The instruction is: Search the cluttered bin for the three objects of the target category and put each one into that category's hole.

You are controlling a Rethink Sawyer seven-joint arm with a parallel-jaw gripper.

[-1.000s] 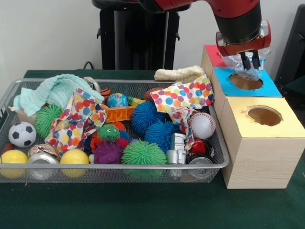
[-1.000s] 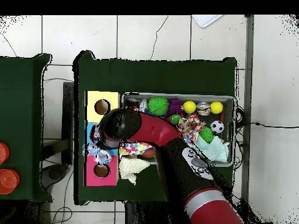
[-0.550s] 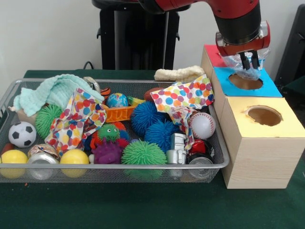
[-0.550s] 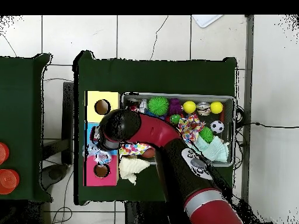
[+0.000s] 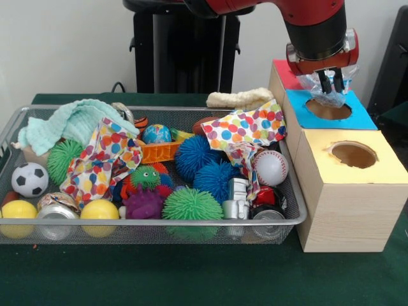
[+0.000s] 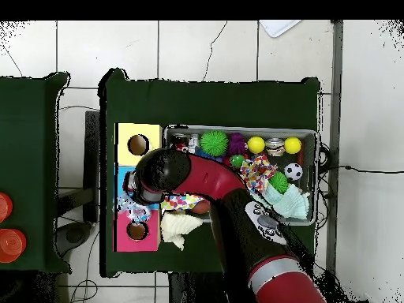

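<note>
My gripper [image 5: 331, 81] hangs over the blue-topped box [image 5: 361, 118], shut on a crumpled clear plastic bag [image 5: 326, 95]. The bag dangles just above the round hole [image 5: 328, 110] in the blue top. In the overhead view the arm [image 6: 197, 177] covers the gripper, and only a bit of the plastic bag [image 6: 136, 211] shows beside the blue section. The wire bin [image 5: 153, 221] to the left holds a jumble of spiky balls, smooth balls, cloths and cans.
A red-topped box [image 5: 285, 72] stands behind the blue one and a yellow-topped box [image 5: 386, 171] with its own hole [image 5: 354, 154] in front. A dotted cloth [image 5: 248, 127] drapes over the bin's right rim. A cream cloth [image 5: 239, 98] lies behind the bin.
The gripper has hardly moved, with the plastic bag still in it. The bin's contents have not moved.
</note>
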